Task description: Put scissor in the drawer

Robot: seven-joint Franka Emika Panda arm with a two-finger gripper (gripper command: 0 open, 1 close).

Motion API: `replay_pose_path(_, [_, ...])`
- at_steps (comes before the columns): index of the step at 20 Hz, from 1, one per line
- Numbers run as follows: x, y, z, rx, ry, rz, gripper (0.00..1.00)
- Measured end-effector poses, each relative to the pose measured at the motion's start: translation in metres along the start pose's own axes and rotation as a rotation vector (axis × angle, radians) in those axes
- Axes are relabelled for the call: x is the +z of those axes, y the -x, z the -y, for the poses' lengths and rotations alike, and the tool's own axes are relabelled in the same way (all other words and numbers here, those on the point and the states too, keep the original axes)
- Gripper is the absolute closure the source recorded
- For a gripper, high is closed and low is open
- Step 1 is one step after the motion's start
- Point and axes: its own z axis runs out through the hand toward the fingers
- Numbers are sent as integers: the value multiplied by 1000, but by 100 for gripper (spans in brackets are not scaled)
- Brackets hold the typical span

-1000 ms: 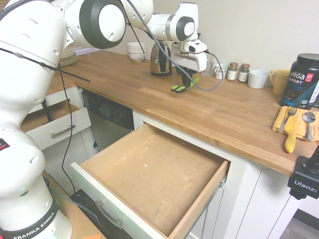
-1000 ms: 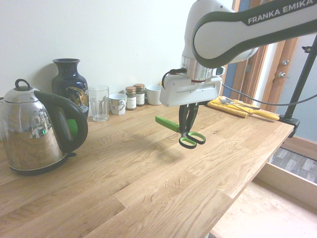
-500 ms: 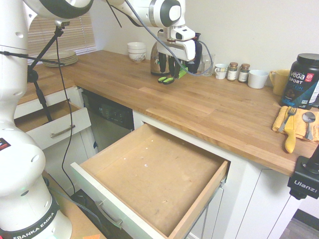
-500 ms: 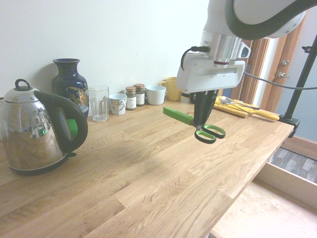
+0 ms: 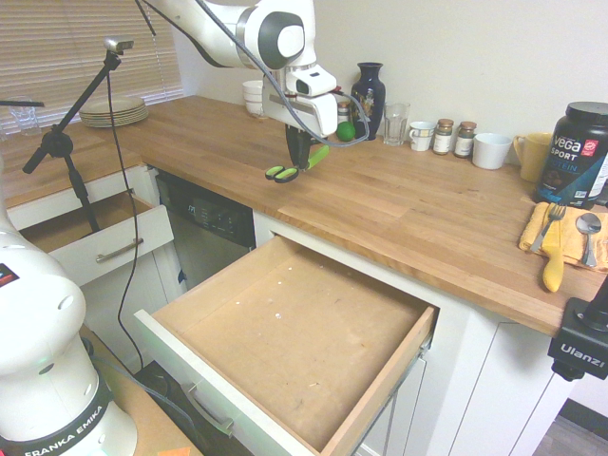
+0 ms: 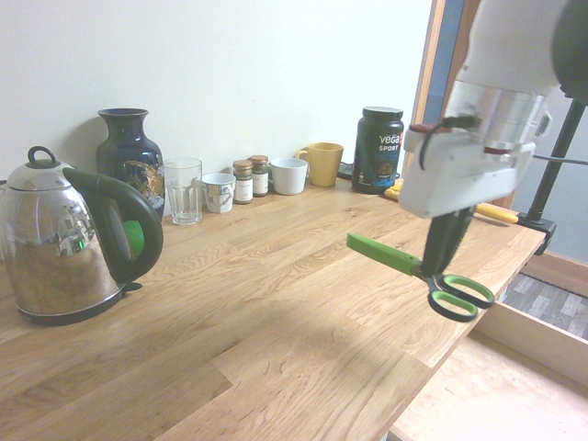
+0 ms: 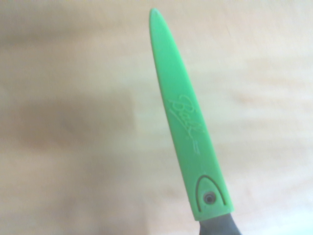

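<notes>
The scissor (image 5: pixel 294 167) hangs in the air above the wooden countertop (image 5: pixel 399 204), near its front edge — clear of the surface; its bright green blade cover (image 7: pixel 188 127) points toward the back wall, its black loops toward the room; the gripper (image 6: pixel 443 266) is clamped on the scissor just behind the cover. The drawer (image 5: pixel 294 332) stands pulled out below the counter's edge, its brown bottom bare; a kettle (image 6: pixel 64 243), vase (image 6: pixel 129 152) and glass (image 6: pixel 183 190) sit along the wall.
</notes>
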Motion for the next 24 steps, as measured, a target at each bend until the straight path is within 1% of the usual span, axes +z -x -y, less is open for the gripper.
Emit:
replay_pose_path(4, [17, 12, -60, 38, -5, 1, 100])
replay_pose_path(9, [27, 25, -141, 45, -9, 7, 100])
replay_pose_path(14, [14, -8, -197, 33, -16, 13, 100])
replay_pose_path(17, [15, -26, -217, 21, -7, 22, 100])
replay_pose_path(19, [21, -29, -220, 8, 5, 33, 100])
replay_pose_path(24, [60, -21, -227, -12, 57, 79, 100])
